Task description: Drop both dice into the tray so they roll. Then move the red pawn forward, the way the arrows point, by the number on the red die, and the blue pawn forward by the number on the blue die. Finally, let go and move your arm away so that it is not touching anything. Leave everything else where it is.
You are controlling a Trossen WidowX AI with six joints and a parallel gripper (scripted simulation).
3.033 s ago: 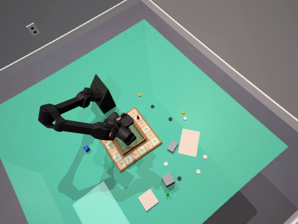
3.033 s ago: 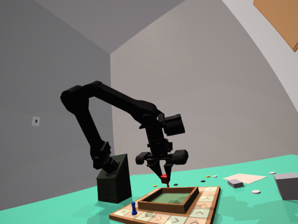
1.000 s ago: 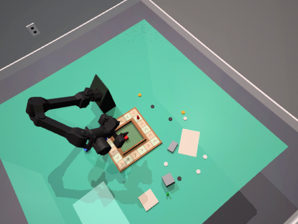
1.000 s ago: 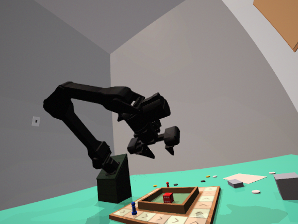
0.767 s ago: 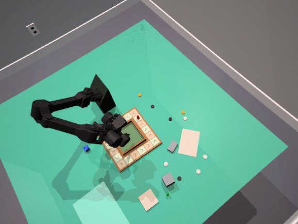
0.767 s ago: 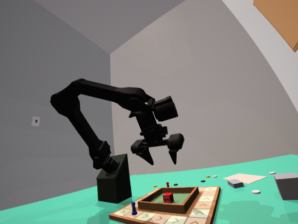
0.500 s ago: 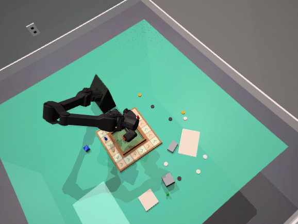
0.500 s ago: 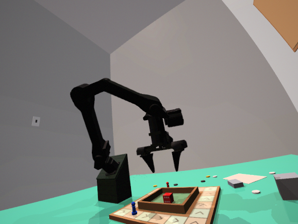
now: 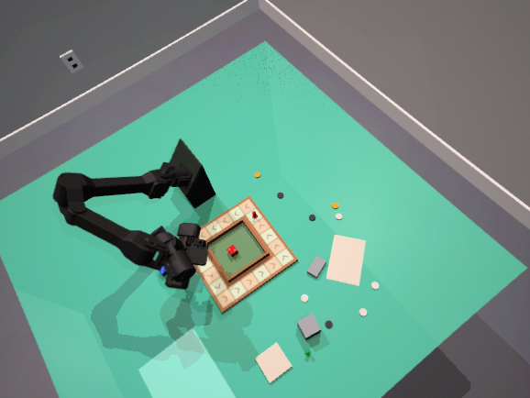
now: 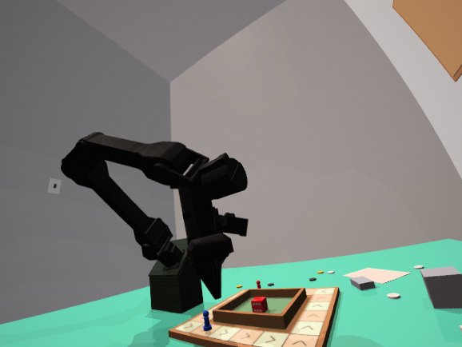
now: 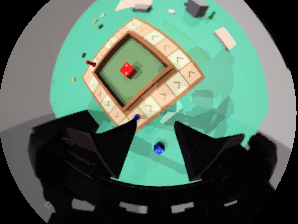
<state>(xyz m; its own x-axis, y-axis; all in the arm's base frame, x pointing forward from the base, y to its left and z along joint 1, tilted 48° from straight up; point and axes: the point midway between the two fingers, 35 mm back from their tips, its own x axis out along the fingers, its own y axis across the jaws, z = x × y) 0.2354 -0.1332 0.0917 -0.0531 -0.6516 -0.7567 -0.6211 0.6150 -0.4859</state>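
Note:
The red die (image 9: 232, 250) (image 10: 259, 305) (image 11: 128, 70) lies in the tray (image 9: 248, 272) (image 10: 249, 318); its top number is too small to read surely. The blue die (image 9: 163, 270) (image 11: 159, 148) lies on the table outside the board, on the arm's side. My gripper (image 11: 156, 123) is open and empty, tilted above the table near the board's edge; the blue die shows between its fingers in the wrist view. The red pawn (image 9: 254, 215) (image 10: 258, 284) (image 11: 90, 63) stands near a board corner. The blue pawn (image 10: 206, 321) (image 11: 137, 117) stands near another corner, hidden in the top view.
The board (image 9: 261, 273) (image 10: 276, 340) has arrowed squares around the tray. Beyond it are a grey block (image 9: 309, 326), a flatter grey block (image 9: 316, 267), a small green piece (image 9: 307, 352), two pale sheets (image 9: 346, 260) (image 9: 273, 362) and scattered white, black and orange discs.

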